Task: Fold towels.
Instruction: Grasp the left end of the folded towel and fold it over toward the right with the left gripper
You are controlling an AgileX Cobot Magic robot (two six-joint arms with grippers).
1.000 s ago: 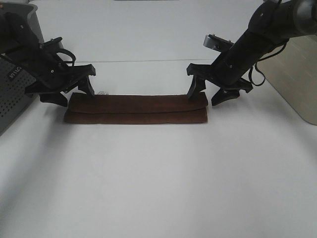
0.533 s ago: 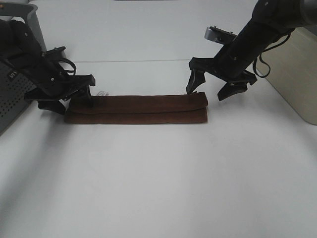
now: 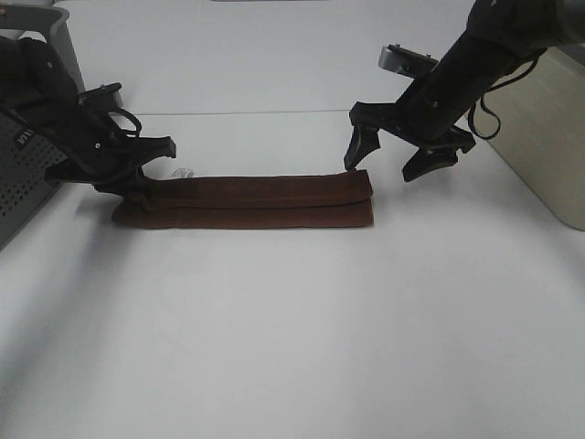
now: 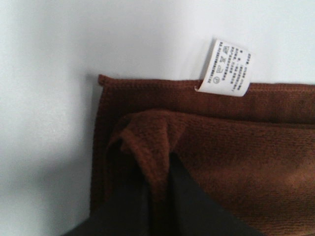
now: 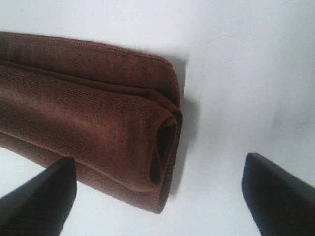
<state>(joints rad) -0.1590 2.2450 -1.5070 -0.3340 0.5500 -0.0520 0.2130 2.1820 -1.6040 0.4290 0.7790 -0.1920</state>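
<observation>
The reddish-brown towel (image 3: 247, 201) lies folded into a long, narrow strip on the white tabletop (image 3: 292, 338), stretching from the left jaws to the right jaws. The left jaws are closed tight on a pinched-up ridge of its top layer at one short end, low against the tabletop. The white tag (image 4: 225, 67) sticks out from the towel's edge just beyond those jaws. The right jaws stand wide apart, holding nothing, above the other, rolled end, which sits between them, nearer one tip.
</observation>
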